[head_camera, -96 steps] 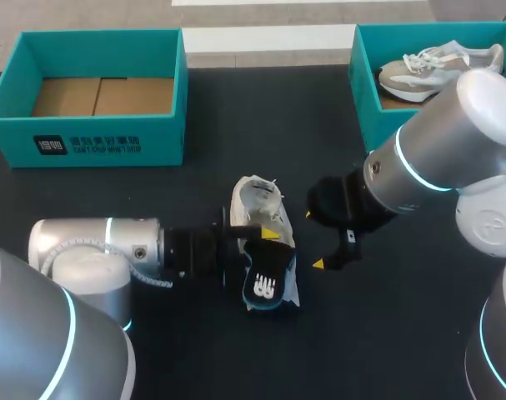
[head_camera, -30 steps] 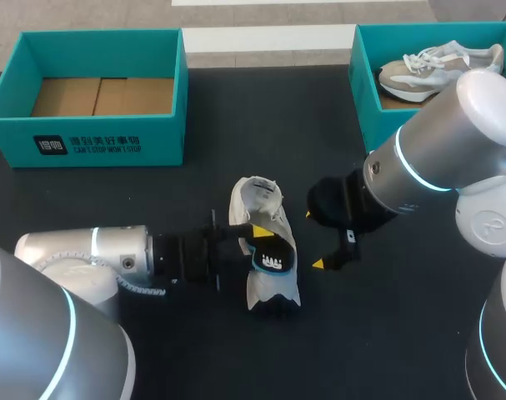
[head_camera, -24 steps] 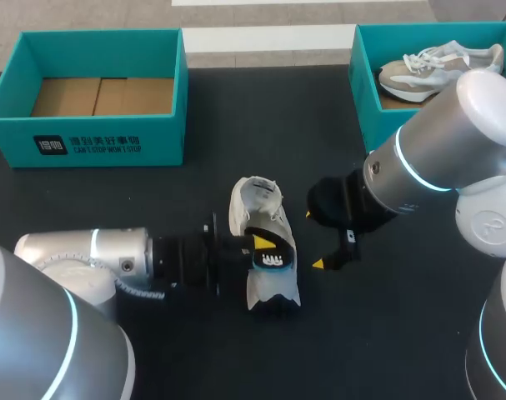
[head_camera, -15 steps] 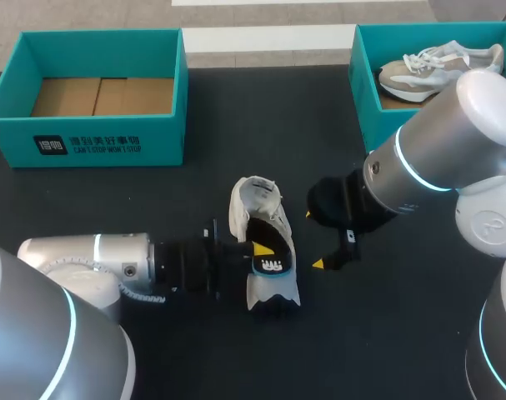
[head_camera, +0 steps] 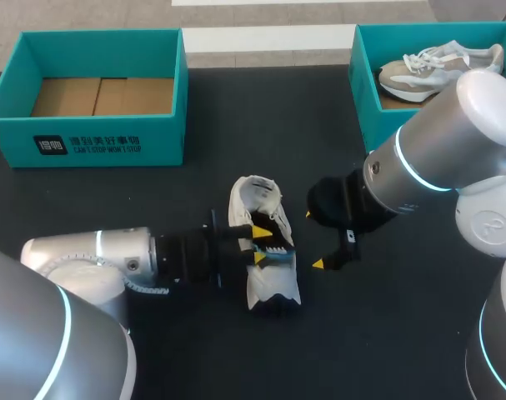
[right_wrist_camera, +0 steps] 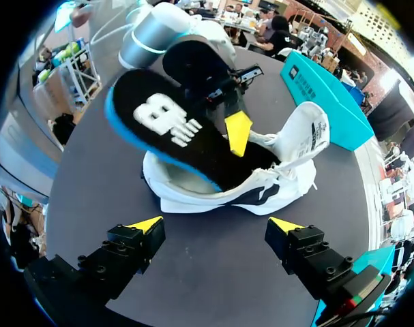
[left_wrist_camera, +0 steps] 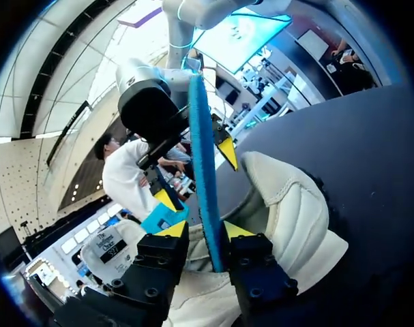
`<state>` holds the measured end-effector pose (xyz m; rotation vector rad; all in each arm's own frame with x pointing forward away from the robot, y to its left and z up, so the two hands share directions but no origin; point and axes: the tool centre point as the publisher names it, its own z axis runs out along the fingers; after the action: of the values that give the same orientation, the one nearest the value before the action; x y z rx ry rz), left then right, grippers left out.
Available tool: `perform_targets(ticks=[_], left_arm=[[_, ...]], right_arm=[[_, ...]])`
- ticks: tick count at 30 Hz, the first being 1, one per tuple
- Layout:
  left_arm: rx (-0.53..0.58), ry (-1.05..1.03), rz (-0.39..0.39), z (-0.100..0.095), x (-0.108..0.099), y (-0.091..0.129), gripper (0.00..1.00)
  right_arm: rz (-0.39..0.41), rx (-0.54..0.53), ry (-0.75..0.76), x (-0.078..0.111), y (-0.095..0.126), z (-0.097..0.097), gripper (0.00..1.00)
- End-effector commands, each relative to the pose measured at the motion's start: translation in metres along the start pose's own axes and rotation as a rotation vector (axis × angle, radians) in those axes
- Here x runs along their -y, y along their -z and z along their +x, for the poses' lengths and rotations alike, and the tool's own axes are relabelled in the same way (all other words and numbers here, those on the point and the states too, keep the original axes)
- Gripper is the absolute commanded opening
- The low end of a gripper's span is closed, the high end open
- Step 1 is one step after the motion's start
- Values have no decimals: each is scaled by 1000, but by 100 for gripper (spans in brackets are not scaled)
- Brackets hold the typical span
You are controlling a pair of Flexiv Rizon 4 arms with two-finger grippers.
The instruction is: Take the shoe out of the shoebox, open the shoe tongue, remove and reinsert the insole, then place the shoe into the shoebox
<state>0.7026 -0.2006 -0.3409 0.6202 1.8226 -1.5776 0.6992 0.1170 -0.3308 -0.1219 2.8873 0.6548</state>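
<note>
L gripper [head_camera: 258,244] [left_wrist_camera: 203,230] is loosely around the insole [head_camera: 275,253] [left_wrist_camera: 200,163] [right_wrist_camera: 171,128]. Its two yellow tips sit close together w/ the blue-rimmed edge loose btwn them, near the right one w/ a gap to the left one. Seen along its fingers, the insole runs edge-on straight ahead of the tips. One end dips into the white shoe [head_camera: 258,198] [left_wrist_camera: 292,208] [right_wrist_camera: 292,153] and the logo end sticks up and out, tilted.

The shoe stands upright on its sole on the black table [head_camera: 194,333], just under and ahead of the L fingers, touching them. Can't tell how deep the insole goes.

R gripper [head_camera: 313,240] [right_wrist_camera: 213,225] is spread wide and holds nothing. It hangs just beside the shoe, on the side away from the L gripper, w/ bare tabletop btwn its tips and a gap to the shoe's side.

The teal shoebox [head_camera: 111,142] w/ a cardboard floor is well apart, far beyond the L gripper. A 2nd teal box [head_camera: 365,92] behind the R arm holds another shoe [head_camera: 436,65].
</note>
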Motion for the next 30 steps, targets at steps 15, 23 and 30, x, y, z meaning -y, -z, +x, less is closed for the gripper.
perform_targets(ticks=[15, 23, 30], left_arm=[[-57, -46, 39, 18, 19, -6, 0], [-99, -137, -31, 22, 0, -8, 0], [-81, -146, -67, 15, -5, 1, 0]], right_arm=[[-1, 1, -1, 0, -1, 1, 100], [-1, 1, -1, 0, -1, 1, 100], [-1, 1, -1, 0, -1, 1, 100]])
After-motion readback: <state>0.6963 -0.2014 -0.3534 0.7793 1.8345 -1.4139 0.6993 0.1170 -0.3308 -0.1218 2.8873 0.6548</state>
